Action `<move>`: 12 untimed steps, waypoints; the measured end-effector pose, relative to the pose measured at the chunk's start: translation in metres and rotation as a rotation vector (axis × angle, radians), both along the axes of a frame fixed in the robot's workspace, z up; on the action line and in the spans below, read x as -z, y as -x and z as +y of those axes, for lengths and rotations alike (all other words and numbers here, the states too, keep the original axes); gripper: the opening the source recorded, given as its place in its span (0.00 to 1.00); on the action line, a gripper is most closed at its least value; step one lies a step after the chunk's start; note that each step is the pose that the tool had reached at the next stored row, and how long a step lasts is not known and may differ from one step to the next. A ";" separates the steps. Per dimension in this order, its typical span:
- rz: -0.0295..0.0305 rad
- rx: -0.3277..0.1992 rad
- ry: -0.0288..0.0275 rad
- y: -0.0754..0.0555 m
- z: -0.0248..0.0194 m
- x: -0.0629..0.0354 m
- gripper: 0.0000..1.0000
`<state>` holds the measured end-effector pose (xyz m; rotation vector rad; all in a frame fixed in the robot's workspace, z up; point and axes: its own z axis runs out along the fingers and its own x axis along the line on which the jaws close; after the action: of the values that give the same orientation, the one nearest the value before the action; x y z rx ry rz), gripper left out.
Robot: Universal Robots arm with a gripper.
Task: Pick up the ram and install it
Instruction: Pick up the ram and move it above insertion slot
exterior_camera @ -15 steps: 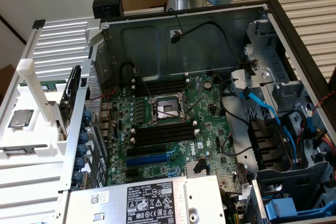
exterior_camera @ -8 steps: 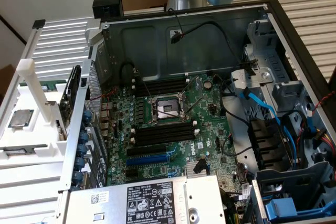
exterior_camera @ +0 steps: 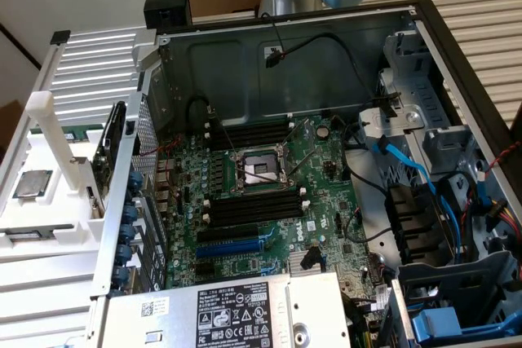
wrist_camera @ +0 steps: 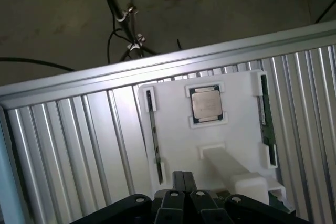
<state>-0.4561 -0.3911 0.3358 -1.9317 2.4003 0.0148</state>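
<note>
My gripper (wrist_camera: 183,176) hangs shut with nothing between its fingers, above a white fixture (wrist_camera: 173,129) that rests on a ribbed metal surface. The ram (wrist_camera: 265,114), a thin green stick, lies in a holder along one edge of that fixture. A second thin dark stick (wrist_camera: 153,135) lies along the opposite edge, and a square processor chip (wrist_camera: 206,103) sits between them. In the exterior view the fixture (exterior_camera: 49,209) is at the left, beside the open computer case, whose motherboard (exterior_camera: 269,193) has long black memory slots (exterior_camera: 253,205).
A white post (wrist_camera: 231,174) rises from the fixture close to my fingers. A circuit card (exterior_camera: 110,148) stands upright between fixture and case. Inside the case are a blue slot (exterior_camera: 232,244), blue cables (exterior_camera: 408,169), drive bays at the right and a power supply (exterior_camera: 236,311) at the front.
</note>
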 end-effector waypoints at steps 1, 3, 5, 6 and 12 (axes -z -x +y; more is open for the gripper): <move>0.0001 -0.003 -0.0003 0.000 -0.0014 0.0019 0.10; 0.0001 -0.006 -0.0005 0.000 -0.0040 0.0055 0.10; 0.0001 -0.008 -0.0005 0.000 -0.0066 0.0091 0.10; 0.0001 -0.009 -0.0005 0.000 -0.0079 0.0108 0.10; 0.0001 -0.013 -0.0005 0.000 -0.0145 0.0237 0.10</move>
<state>-0.4558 -0.4056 0.3121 -1.9472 2.3874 0.0161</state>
